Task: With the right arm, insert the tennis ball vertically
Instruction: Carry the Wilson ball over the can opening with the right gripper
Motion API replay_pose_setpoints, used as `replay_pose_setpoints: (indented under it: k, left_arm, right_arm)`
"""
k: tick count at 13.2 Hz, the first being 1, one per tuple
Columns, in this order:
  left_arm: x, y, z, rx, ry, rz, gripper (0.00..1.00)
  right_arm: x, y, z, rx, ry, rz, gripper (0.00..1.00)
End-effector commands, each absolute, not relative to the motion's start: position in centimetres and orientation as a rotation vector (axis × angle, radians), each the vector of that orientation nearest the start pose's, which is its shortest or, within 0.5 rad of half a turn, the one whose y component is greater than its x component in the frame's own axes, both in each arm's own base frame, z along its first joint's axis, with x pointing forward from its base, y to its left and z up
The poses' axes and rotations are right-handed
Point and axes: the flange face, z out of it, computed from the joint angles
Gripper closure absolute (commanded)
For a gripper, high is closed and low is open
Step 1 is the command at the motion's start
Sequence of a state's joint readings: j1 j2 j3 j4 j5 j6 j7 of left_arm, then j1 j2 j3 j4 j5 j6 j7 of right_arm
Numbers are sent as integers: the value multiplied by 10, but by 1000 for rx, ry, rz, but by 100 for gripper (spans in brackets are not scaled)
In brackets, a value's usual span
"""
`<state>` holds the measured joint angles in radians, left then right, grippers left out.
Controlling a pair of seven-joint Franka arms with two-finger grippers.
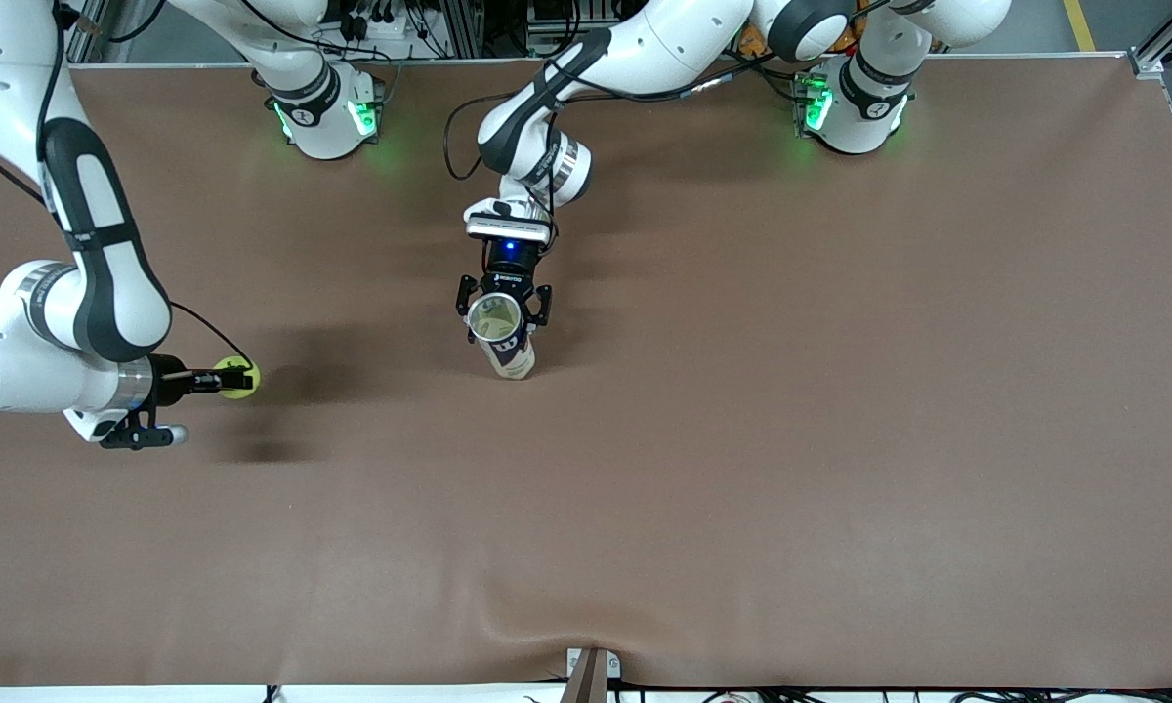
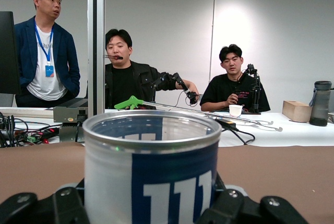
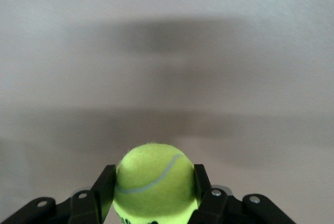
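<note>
— Two arms are over the table [image 1: 742,488]; what does each one hold?

— Right end effector [image 1: 239,380] is clamped on the tennis ball [image 1: 237,379], one finger on each side of it, up in the air over the table toward the right arm's end. In the right wrist view the tennis ball [image 3: 153,179] sits squeezed between the two fingers [image 3: 104,185], with bare table under it.

— And the left one?

— Left end effector [image 1: 504,310] grips the can [image 1: 504,337] near its rim, fingers closed around the wall. The can stands about upright on the table near the middle, open mouth up, and it looks empty from the front camera. The left wrist view shows the can [image 2: 151,177] with a blue and white label, its metal rim on top.

— How far apart are ball and can?

— Well apart; the ball hangs clear of the can, toward the right arm's end
</note>
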<state>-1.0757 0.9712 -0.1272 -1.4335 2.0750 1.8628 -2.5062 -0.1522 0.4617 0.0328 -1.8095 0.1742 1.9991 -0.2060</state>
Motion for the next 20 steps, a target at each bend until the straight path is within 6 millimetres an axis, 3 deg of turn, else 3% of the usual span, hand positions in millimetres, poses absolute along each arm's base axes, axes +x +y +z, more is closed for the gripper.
replay_pose_setpoints:
  k: [1,8,12,15,20]
  left_arm:
    - [346,-656,147,-2297,77,-2345,21]
    - [346,-656,147,-2297,75,-2344,21]
    - [346,-656,147,-2297,77,-2345,20]
    - [345,-657,148,-2299,74,-2347,17]
    - [346,-656,146,-2298,77,-2344,17]
  right_arm:
    - [612,-9,305,-2927,111,365,79]
    - [585,152,385,-2902,341,369,79]
    - [566,226,423,-2909,396,314,79]
    - [550,283,437,-2916,413,278,79]
    - [529,336,439,-2916,429,234,79]
